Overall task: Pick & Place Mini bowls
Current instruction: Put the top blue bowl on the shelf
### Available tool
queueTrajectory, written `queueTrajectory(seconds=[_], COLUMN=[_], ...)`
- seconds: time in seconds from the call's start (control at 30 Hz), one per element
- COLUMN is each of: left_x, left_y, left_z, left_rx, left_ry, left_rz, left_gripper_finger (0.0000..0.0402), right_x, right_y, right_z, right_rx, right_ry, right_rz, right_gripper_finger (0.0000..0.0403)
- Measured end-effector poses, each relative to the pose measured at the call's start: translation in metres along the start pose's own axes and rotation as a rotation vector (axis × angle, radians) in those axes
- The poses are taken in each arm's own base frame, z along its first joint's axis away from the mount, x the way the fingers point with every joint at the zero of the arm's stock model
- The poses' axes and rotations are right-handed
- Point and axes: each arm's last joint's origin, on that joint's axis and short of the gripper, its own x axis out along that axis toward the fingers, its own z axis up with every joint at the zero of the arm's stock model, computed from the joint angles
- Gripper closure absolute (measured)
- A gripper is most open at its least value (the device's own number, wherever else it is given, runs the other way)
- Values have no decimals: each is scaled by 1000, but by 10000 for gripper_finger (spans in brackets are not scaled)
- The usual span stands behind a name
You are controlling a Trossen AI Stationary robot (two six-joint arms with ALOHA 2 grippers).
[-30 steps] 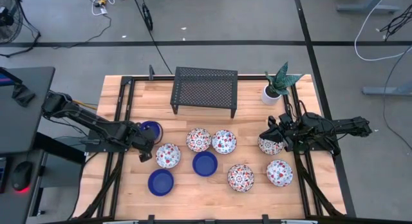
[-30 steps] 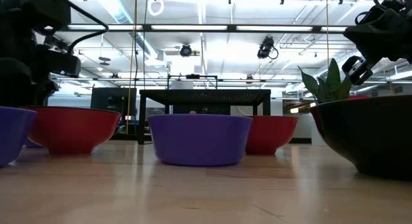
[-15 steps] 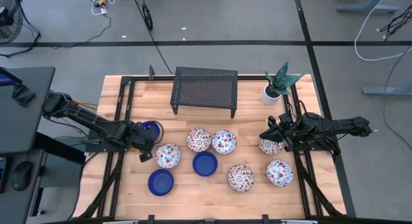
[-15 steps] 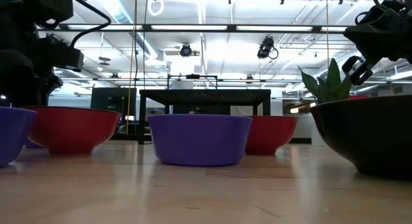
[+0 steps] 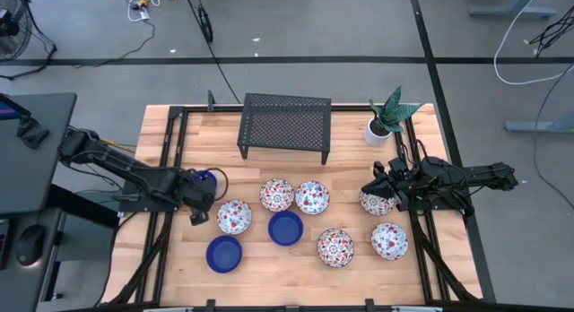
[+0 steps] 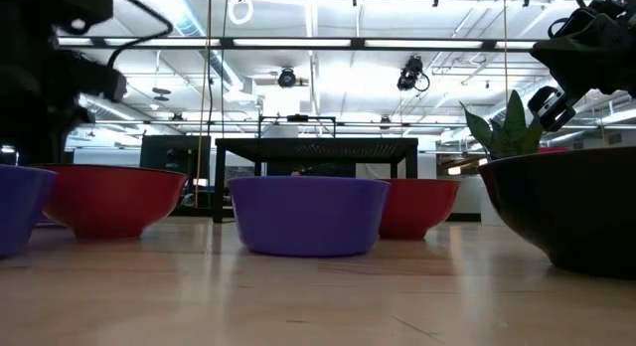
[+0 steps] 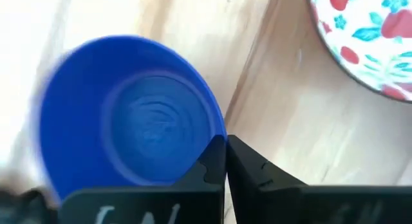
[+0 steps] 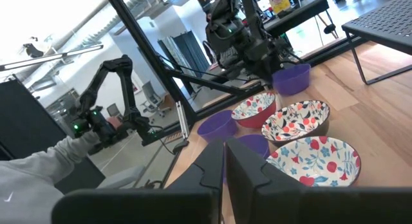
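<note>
Slightly withdrawn, our left hand pinches, fingers together, the rim of a glossy solid-blue round mini bowl; our right hand, fingers together, is held still well above a floral-patterned white bowl on the wooden worktop.

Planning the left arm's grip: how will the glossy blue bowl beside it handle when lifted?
The small glossy blue round bowl looks smooth, so probably slippery at the rim. Rigid and likely breakable if dropped. Its broad base suggests sliding, not tipping, when the left claw nudges it.

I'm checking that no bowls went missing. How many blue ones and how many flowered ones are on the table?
Blue bowls: 3
Flowered bowls: 6
Total: 9
</note>
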Motion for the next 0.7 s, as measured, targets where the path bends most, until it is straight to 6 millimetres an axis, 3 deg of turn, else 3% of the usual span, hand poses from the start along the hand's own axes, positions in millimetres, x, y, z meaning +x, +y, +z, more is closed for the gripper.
queueTrajectory(seconds=[0.2, 0.43, 0.57, 0.7], left_x=[-68, -152, -170, -162], left_y=[5, 17, 31, 58], left_z=[30, 103, 155, 206], left_rx=[20, 118, 234, 324], left_ry=[-146, -473, -505, -463], left_rz=[111, 192, 249, 249], left_gripper_finger=[398, 399, 400, 400], right_x=[0, 0, 0, 0], right_y=[0, 0, 0, 0], right_z=[0, 0, 0, 0], right_rx=[0, 0, 0, 0], right_ry=[0, 0, 0, 0], right_rz=[0, 0, 0, 0], right_gripper_finger=[382, 382, 382, 382])
